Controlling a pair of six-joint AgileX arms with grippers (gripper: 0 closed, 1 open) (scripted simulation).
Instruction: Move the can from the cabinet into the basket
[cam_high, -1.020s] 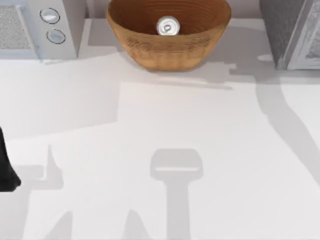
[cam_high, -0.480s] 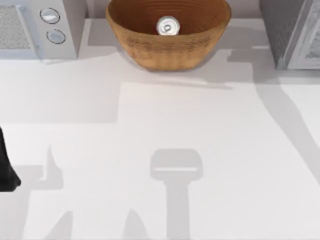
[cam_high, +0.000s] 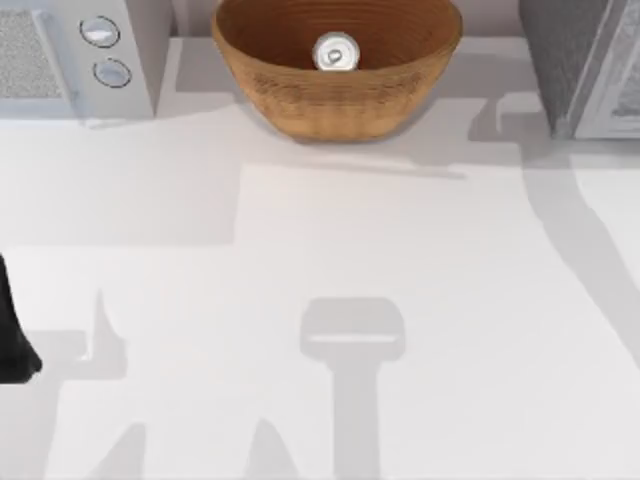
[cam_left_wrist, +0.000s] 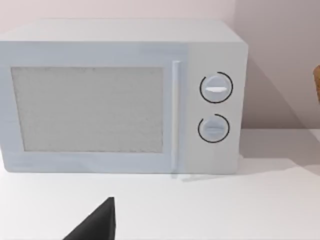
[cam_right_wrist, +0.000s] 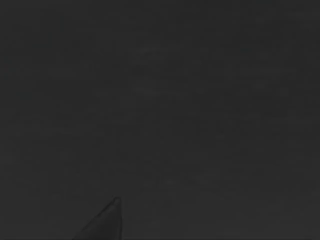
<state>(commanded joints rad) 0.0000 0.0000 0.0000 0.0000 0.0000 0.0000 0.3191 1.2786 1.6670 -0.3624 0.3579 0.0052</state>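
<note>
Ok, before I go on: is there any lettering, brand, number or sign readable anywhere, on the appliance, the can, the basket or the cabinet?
None: no readable text in these views.
White box-shaped microwave: its two round silver knobs carry only a plain bar mark, no numbers.
Small silver-topped metal can, sitting in the round tan woven wicker basket: bare lid with pull tab, no print visible.
Grey speckled cabinet: unmarked.
The right wrist view is dark.

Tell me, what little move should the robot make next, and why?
Probably none beyond parking the arms: the can already stands inside the basket, away from the cabinet. The left arm sits at the table's left edge. The right wrist view is dark.
</note>
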